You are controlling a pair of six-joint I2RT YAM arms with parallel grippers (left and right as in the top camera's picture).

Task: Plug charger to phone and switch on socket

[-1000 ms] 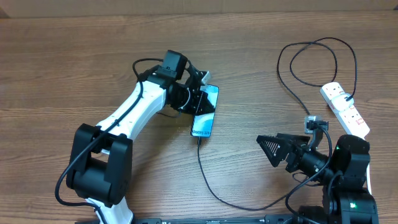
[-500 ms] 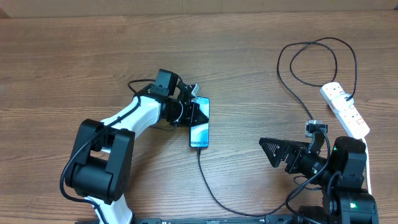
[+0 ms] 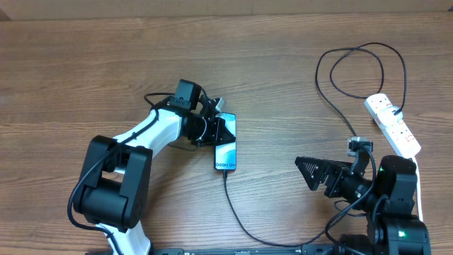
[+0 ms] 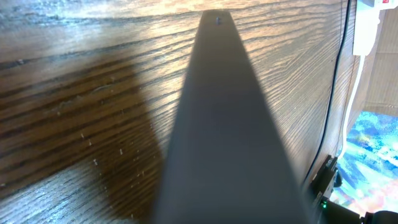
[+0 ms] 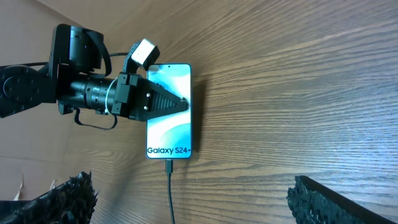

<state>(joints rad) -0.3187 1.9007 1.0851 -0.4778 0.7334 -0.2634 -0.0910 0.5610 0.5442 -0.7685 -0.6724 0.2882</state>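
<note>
The phone (image 3: 226,151) shows its blue-teal "Galaxy S24+" screen (image 5: 169,118) at mid table. My left gripper (image 3: 221,131) reaches in from the left and is shut on the phone's left edge. The dark phone edge (image 4: 217,137) fills the left wrist view and hides the fingers. The charger's black cable (image 3: 237,212) has its connector (image 5: 168,165) in the phone's bottom port. It runs right and loops up to the white socket strip (image 3: 393,126). My right gripper (image 3: 315,177) is open and empty, well right of the phone, pointing at it.
The cable loops widely (image 3: 357,67) on the table behind the strip. The strip's thick white cord (image 3: 419,188) runs down the right edge past my right arm. The strip (image 4: 367,25) and cable (image 4: 336,74) also show in the left wrist view.
My left gripper has brought the phone left and toward the front and lowered it to the table. Over the last half second it has barely moved. The right gripper has shifted very slightly.
</note>
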